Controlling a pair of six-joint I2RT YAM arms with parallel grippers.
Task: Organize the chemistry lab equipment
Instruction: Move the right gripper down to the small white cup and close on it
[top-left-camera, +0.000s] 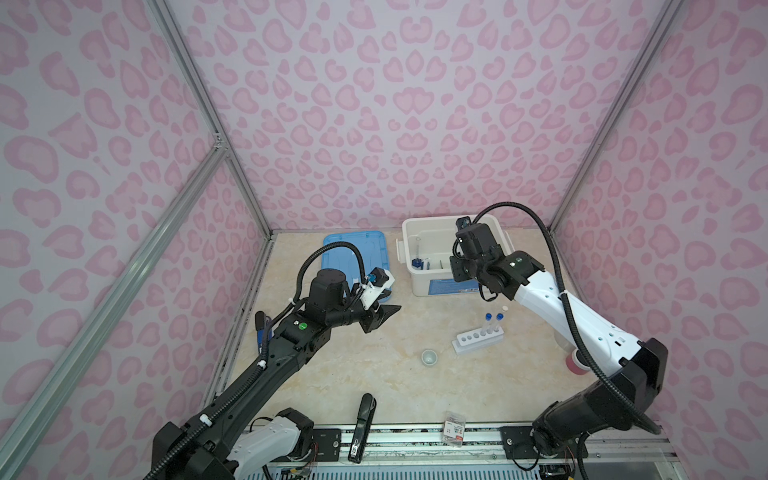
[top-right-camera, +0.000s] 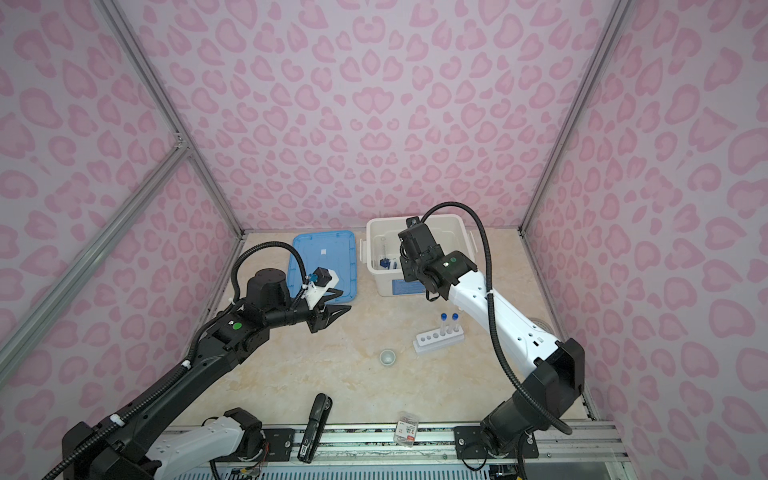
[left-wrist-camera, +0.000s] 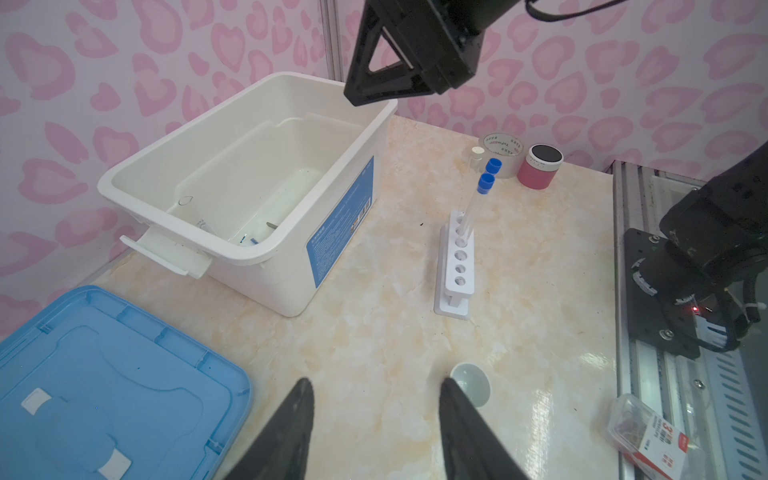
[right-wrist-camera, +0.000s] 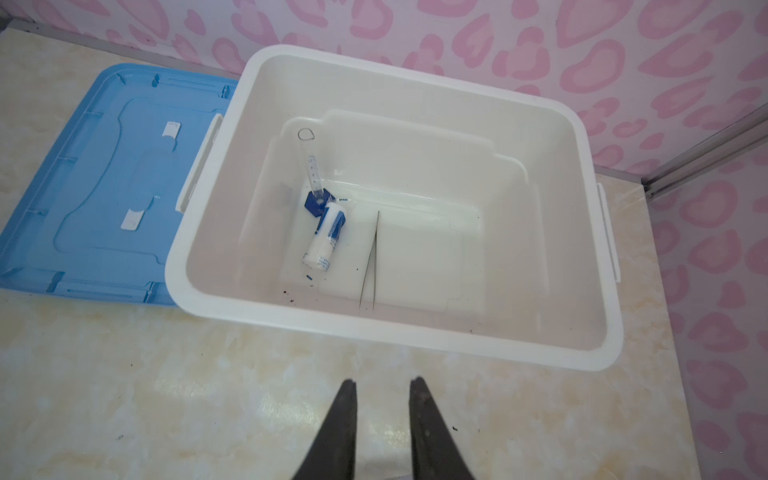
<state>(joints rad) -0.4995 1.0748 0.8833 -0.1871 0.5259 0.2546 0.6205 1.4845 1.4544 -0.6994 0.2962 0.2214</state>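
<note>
1. In both top views the white bin (top-left-camera: 409, 239) stands open at the back of the tabletop (top-left-camera: 374, 386), with the blue lid (top-left-camera: 353, 249) beside it. The rack (top-left-camera: 473, 341) holding 3 capped tubes (top-left-camera: 492, 326) and the tiny cup (top-left-camera: 429, 357) are out on the tabletop.
2. In the left wrist view the left gripper (left-wrist-camera: 376, 382) hovers with its jaws wide and empty, the cup just beside 1 tip.
3. In the right wrist view the right gripper (right-wrist-camera: 382, 382) has its jaws narrowly apart, holding nothing. In the bin are the cylinder (right-wrist-camera: 312, 166) standing on its base, the bottle (right-wrist-camera: 326, 237) lying against that base, and the tweezers (right-wrist-camera: 371, 262) flat beside them.
4. Binning looks about half done. The next move is likely the cup or the rack, and the rack must stay level.
</note>
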